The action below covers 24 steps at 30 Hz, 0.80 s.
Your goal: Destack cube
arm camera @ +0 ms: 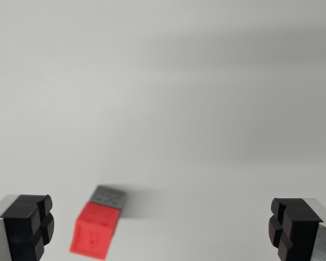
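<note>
The tool (162, 228) hangs wide open, empty, above the red cube (95, 230) stacked on the grey cube (109, 196); approach underway; next, centring leftward and descending.

Red cube (95, 235) soft-focused, face markings illegible, grey cube (108, 196) beneath mostly hidden by it, both fingertips (28, 225) cropped at lower frame edge, gripper (162, 228) body out of frame.
</note>
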Motion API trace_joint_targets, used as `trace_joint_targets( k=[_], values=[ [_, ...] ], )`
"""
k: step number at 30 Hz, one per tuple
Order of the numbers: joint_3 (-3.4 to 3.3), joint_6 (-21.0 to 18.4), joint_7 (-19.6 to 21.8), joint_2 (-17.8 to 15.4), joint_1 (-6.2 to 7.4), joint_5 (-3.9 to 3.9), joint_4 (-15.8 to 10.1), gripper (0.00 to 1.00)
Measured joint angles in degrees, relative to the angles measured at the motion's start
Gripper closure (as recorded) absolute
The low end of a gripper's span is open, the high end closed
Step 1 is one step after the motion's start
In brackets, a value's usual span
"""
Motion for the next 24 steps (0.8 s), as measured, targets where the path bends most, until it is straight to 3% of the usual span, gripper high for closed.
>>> trace_joint_targets(
  k=[15, 24],
  values=[
    [0.00, 0.0, 0.0, 0.0, 0.00, 0.00, -0.1, 0.00],
    [0.06, 0.6, 0.7, -0.5, 0.21, 0.00, -1.4, 0.00]
  ],
)
